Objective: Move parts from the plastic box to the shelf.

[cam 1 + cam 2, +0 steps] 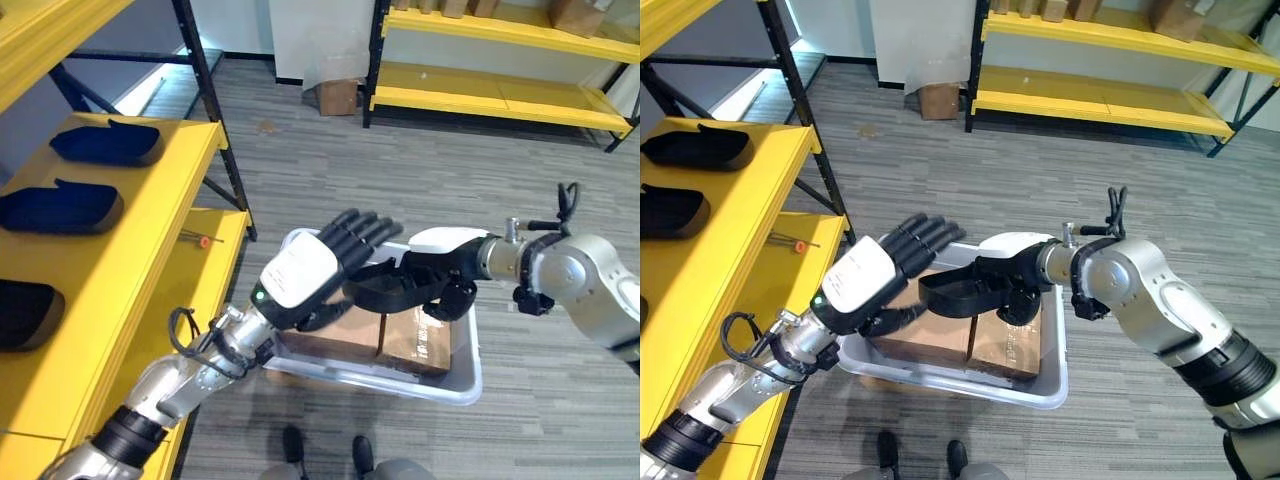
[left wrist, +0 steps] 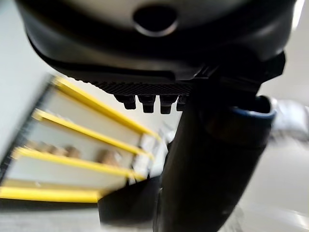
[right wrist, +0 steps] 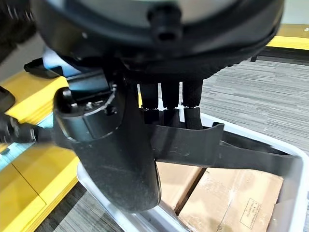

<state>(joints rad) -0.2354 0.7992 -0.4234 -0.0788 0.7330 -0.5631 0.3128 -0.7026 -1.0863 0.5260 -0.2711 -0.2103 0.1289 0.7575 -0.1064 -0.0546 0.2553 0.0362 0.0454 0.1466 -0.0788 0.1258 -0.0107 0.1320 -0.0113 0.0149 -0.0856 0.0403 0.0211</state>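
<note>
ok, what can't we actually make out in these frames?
- Left hand over the plastic box: its fingers show spread open in the eye views; the left wrist view is blurred.
- Right hand: grip hidden behind the part; the right wrist view shows fingers reaching to it.
- Cardboard boxes: partly covered by hands and part.
- Dark parts on the yellow shelf: one cut by the edge.

A black curved part (image 1: 970,290) hangs level above the pale plastic box (image 1: 1055,385); three dark parts (image 1: 105,143) lie on the yellow shelf (image 1: 150,240).
</note>
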